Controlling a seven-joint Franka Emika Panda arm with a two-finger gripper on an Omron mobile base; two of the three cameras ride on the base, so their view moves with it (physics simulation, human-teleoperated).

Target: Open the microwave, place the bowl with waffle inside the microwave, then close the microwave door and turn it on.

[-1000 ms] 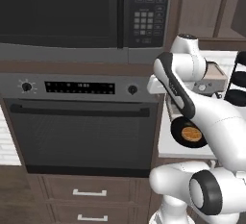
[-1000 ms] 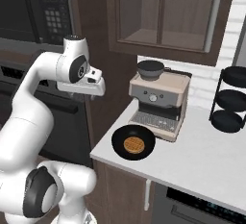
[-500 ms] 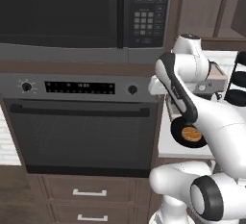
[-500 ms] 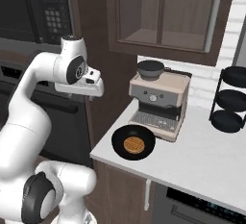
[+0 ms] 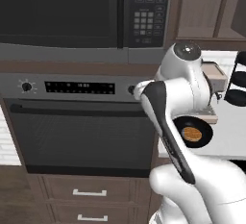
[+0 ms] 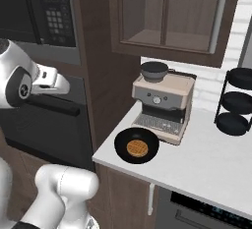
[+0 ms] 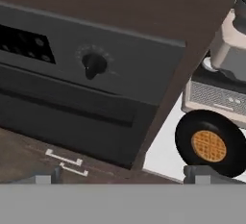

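Note:
The microwave [image 5: 86,14] sits above the oven, and its dark microwave door [image 5: 57,11] is shut. The keypad [image 6: 55,13] is at its right. A small black bowl [image 6: 136,145] holding the golden waffle [image 6: 137,148] rests on the white counter in front of the coffee machine. Both appear in the hand view as well, bowl [image 7: 229,156] and waffle [image 7: 209,145] at the lower right. My gripper [image 7: 124,175] is open and empty, its fingertips [image 7: 48,177] wide apart. It hovers by the oven's upper right corner [image 6: 63,85], below the microwave and left of the bowl.
The oven [image 5: 81,131] with a knob [image 7: 93,65] and long bar handle lies under the microwave. A beige coffee machine [image 6: 162,106] stands behind the bowl. A black tiered rack [image 6: 235,105] is at the counter's far right. Drawers [image 5: 89,194] sit below the oven.
The arm has swung left, carrying the open gripper away from the counter toward the oven front. Bowl and waffle have stayed put.

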